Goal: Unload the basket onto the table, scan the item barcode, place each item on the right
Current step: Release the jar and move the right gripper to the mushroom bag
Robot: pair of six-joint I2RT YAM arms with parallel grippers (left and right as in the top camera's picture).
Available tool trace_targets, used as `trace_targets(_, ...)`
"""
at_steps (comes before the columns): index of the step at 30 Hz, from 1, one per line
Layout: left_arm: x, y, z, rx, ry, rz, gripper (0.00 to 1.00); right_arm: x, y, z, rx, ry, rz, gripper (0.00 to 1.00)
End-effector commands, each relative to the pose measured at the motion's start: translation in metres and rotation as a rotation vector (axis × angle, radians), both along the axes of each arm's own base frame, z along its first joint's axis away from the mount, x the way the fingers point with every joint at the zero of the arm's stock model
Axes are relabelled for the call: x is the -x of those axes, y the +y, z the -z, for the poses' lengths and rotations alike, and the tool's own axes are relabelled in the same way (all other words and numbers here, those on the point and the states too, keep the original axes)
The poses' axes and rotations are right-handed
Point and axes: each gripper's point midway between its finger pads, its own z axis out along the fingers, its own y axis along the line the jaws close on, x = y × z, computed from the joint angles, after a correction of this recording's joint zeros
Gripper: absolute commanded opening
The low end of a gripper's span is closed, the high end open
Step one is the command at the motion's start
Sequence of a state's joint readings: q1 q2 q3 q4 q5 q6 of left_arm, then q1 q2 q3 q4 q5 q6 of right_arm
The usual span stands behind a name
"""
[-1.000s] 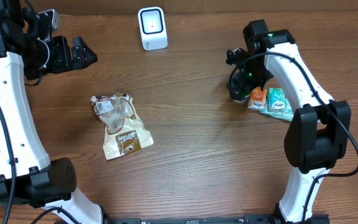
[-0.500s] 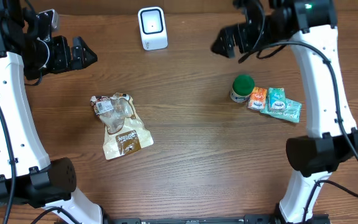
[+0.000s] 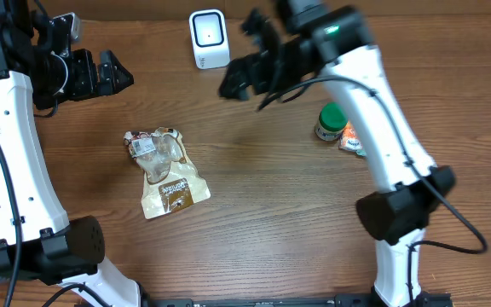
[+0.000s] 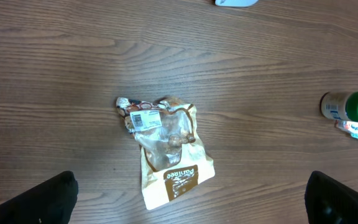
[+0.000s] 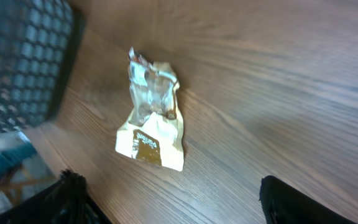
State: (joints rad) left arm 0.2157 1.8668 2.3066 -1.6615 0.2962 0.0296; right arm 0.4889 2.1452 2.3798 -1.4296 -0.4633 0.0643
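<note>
The item, a tan and brown snack bag (image 3: 166, 172), lies flat on the wooden table left of centre, with a white barcode label (image 4: 145, 119) near its crumpled top end. The white scanner (image 3: 209, 38) stands at the table's back edge. My right gripper (image 3: 244, 75) hangs open and empty above the table, right of the scanner and well above and right of the bag (image 5: 151, 127). My left gripper (image 3: 124, 75) is open and empty at the back left, high over the bag (image 4: 165, 149).
A green-capped bottle (image 3: 332, 122) stands at the right with an orange packet (image 3: 353, 139) beside it, partly hidden by my right arm. A black mesh basket (image 5: 17, 62) sits beyond the table's left edge.
My right arm has left the green-capped bottle and packets and swung up and leftward across the table toward the bag's side. The left arm has not moved.
</note>
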Motion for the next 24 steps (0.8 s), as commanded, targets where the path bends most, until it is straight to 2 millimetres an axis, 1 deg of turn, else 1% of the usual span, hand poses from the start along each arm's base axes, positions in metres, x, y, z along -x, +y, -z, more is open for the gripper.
trace_targets(1, 0.001, -0.004, -0.008, -0.004, -0.027, 0.024, 1.00, 0.002, 0.014, 0.024, 0.082, 0.011, 0.018, 0.86)
trace_targets(4, 0.001, -0.004, -0.008, -0.004, -0.027, 0.024, 1.00, 0.011, 0.032, 0.045, 0.105, 0.046, -0.026, 0.83)
trace_targets(11, 0.001, -0.004, -0.008, -0.004, -0.027, 0.024, 0.99, 0.026, 0.056, 0.086, 0.133, 0.133, -0.085, 0.83)
trace_targets(14, 0.001, -0.004, -0.008, -0.004, -0.027, 0.024, 1.00, 0.032, 0.067, 0.098, 0.141, 0.147, -0.111, 0.84)
trace_targets(18, 0.001, -0.004, -0.008, -0.004, -0.027, 0.024, 0.99, 0.035, 0.078, 0.105, 0.138, 0.141, -0.130, 0.84)
trace_targets(24, 0.001, -0.004, -0.008, -0.004, -0.027, 0.024, 1.00, 0.027, 0.091, 0.120, 0.123, 0.143, -0.102, 0.84)
